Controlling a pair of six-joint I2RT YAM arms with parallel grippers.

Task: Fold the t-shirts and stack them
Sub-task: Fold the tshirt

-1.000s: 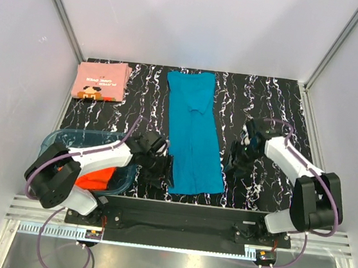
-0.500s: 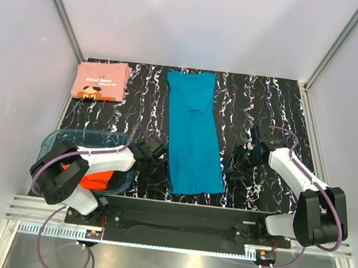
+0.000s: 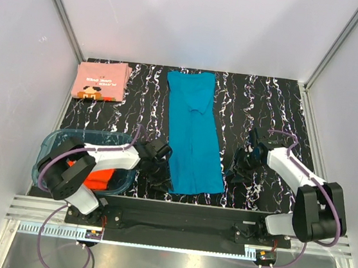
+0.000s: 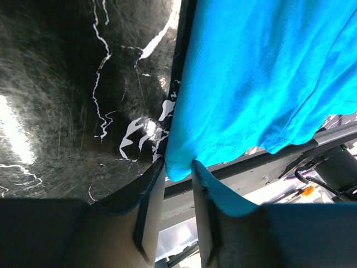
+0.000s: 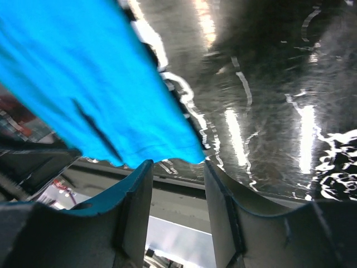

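Straddling teal t-shirt's [image 3: 195,136] near corners, both jaws unclosed; orange t-shirt [image 3: 99,178] half hidden.

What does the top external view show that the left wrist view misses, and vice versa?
Only the top view: the folded salmon-pink t-shirt at the far left, the orange-red t-shirt in the blue-tinted tub, and the right end effector. Only the left wrist view: how the left end effector's fingers stand apart, straddling the teal t-shirt's near corner. Both: that teal t-shirt on the black marbled table.
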